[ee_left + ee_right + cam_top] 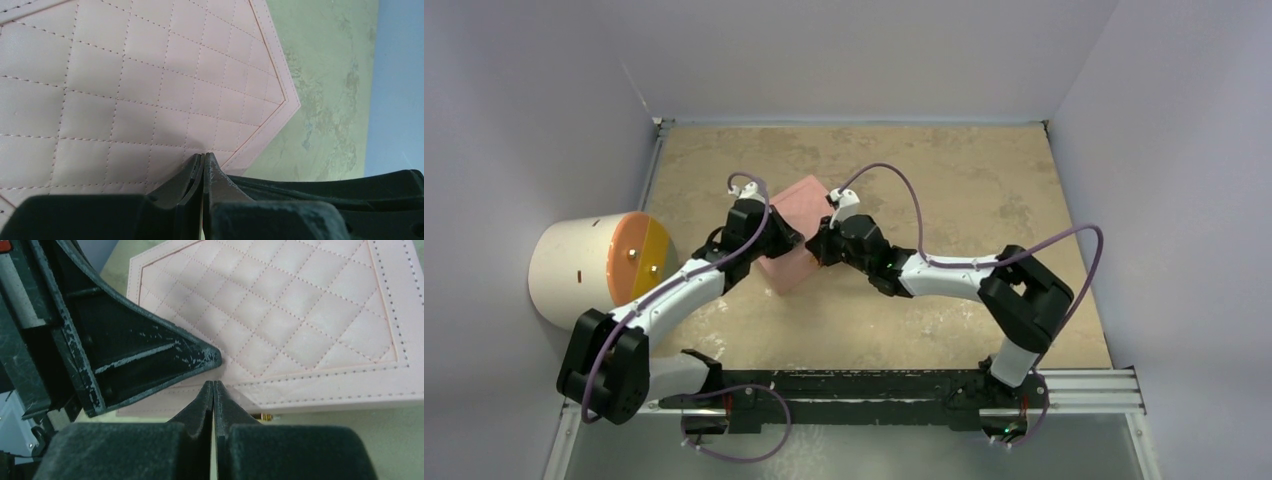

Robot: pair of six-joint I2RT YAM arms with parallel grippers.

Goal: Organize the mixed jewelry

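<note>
Item: small gold piece [262,416] lying crosswise at pink box [310,315] edge, just right of right gripper [214,385]; left gripper [204,156] sitting farther; both finger pairs pressing together, empty.

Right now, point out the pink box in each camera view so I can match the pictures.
Top view: the pink box sits just left of the picture's centre.
Left wrist: the pink box fills the left and centre, with its quilted top showing.
Right wrist: the pink box fills the upper right.
Shared landmark: the tan table borders the box in every view.
</note>
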